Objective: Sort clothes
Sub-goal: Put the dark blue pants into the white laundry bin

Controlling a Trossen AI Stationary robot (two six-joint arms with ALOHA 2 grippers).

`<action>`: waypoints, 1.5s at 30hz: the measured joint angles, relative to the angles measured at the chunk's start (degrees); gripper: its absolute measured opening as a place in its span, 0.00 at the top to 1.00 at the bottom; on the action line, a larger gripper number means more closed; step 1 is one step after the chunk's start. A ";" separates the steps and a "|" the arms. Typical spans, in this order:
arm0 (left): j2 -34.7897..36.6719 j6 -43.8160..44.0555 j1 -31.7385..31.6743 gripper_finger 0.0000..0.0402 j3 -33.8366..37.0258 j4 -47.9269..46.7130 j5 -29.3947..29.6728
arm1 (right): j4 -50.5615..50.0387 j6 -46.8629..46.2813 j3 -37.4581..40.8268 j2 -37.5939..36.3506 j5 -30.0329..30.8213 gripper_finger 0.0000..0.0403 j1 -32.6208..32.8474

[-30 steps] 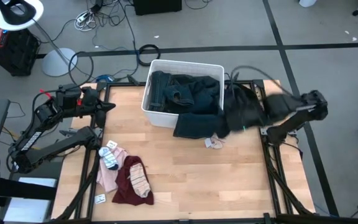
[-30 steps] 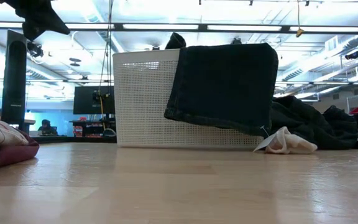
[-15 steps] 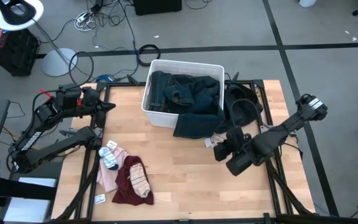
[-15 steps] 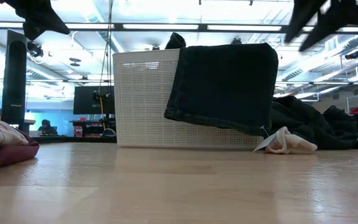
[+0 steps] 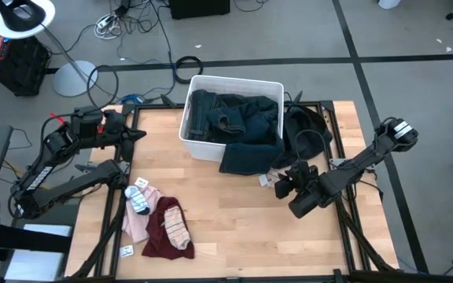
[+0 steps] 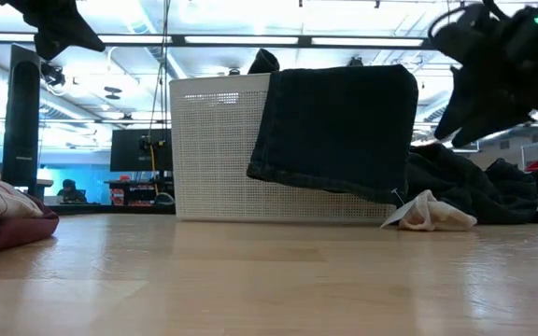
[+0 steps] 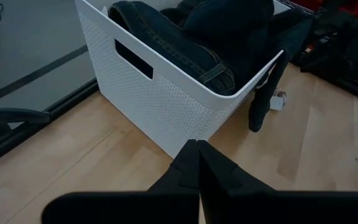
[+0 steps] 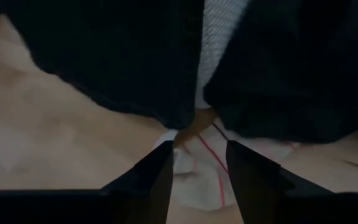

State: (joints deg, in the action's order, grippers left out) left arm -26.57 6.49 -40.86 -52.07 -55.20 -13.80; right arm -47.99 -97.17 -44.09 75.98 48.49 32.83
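A small white sock with red stripes (image 8: 201, 169) lies on the table near the white bin's (image 5: 234, 79) near right corner. My right gripper (image 8: 199, 147) hangs open just above it, slanting down, one finger on either side and touching nothing. A dark teal garment (image 5: 246, 157) hangs over the bin's near rim, and more dark clothes fill the bin. A black garment (image 5: 305, 130) lies heaped to the right of the bin. My left gripper (image 5: 140, 134) waits shut, raised over the table's far left.
A pink garment (image 5: 136, 224) and a maroon one (image 5: 160, 236) lie at the near left with striped socks (image 5: 138, 196) on top. Bare wood spreads across the table's middle and near side. The bin's wall (image 7: 166, 106) stands just in front of my left gripper.
My right gripper has swung down from high over the black garment at the far right toward the table's middle, rolling as it went. It now hangs low over the white sock. The clothes have not moved.
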 joint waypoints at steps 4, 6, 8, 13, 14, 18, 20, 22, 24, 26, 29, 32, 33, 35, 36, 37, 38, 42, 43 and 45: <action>0.02 0.86 -0.01 1.00 0.00 0.00 0.00 | 10.05 7.41 6.85 -6.49 -0.05 0.64 -0.40; 0.01 1.27 -0.02 1.00 0.01 -0.01 0.01 | 14.32 13.01 9.66 -10.08 -0.50 0.65 -1.15; 0.00 1.53 -0.02 1.00 0.00 0.00 0.00 | 18.80 19.74 11.87 -13.47 -1.37 0.66 -2.35; 0.02 2.85 0.00 1.00 0.00 -0.02 0.00 | 30.52 35.96 18.41 -20.98 -10.82 0.68 -8.42; 0.01 2.98 -0.01 1.00 0.00 -0.04 0.00 | 32.81 38.26 19.75 -22.13 -12.56 0.69 -9.88; 0.02 4.21 0.00 1.00 0.02 -0.04 0.02 | 40.41 46.49 23.82 -24.97 -16.23 0.70 -15.16; 0.00 4.90 -0.02 1.00 0.00 -0.04 0.02 | 41.91 49.72 24.40 -25.12 -16.72 0.70 -17.28; 0.01 5.87 -0.01 1.00 0.00 -0.08 0.02 | 41.90 51.84 24.40 -24.92 -16.94 0.70 -19.14; 0.01 6.13 -0.01 1.00 0.00 -0.07 0.02 | 41.95 53.73 24.41 -24.53 -17.71 0.68 -21.07; 0.02 6.20 -0.01 1.00 0.00 -0.11 0.02 | 42.19 55.43 24.43 -24.54 -20.29 0.66 -23.15; 0.00 6.63 0.00 1.00 0.00 -0.16 0.03 | 43.64 58.56 24.43 -24.54 -23.70 0.63 -25.52; 0.00 7.32 -0.02 1.00 0.00 -0.20 0.48 | 45.31 61.66 24.45 -24.54 -24.28 0.61 -27.36; 0.00 7.32 -0.02 1.00 0.01 -0.20 0.50 | 46.77 62.34 24.45 -24.52 -24.41 0.61 -27.85; 0.00 7.31 -0.01 1.00 0.00 -0.20 0.50 | 48.66 63.65 24.51 -24.51 -26.30 0.62 -28.82; 0.02 7.32 -0.02 1.00 0.00 -0.20 0.52 | 49.78 64.12 24.54 -24.45 -27.88 0.63 -29.21; 0.00 7.33 -0.02 1.00 0.00 -0.20 0.69 | 50.77 64.20 24.53 -24.46 -29.13 0.66 -29.53; 0.00 7.31 -0.02 1.00 0.00 -0.20 0.81 | 51.50 63.93 24.47 -24.50 -30.28 0.69 -29.73; 0.01 7.26 -0.02 1.00 0.01 -0.17 1.22 | 52.84 62.30 24.40 -24.52 -33.86 0.89 -29.94; 0.01 7.14 -0.01 1.00 0.00 -0.17 1.22 | 53.32 62.31 24.40 -24.52 -34.41 0.94 -29.93; 0.02 6.83 0.00 1.00 0.00 -0.17 1.30 | 54.61 61.81 24.40 -24.52 -35.32 0.97 -29.89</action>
State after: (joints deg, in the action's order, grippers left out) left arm -26.55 13.32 -40.86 -52.07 -55.37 -12.50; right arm 6.62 -35.36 -19.68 51.46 13.17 2.94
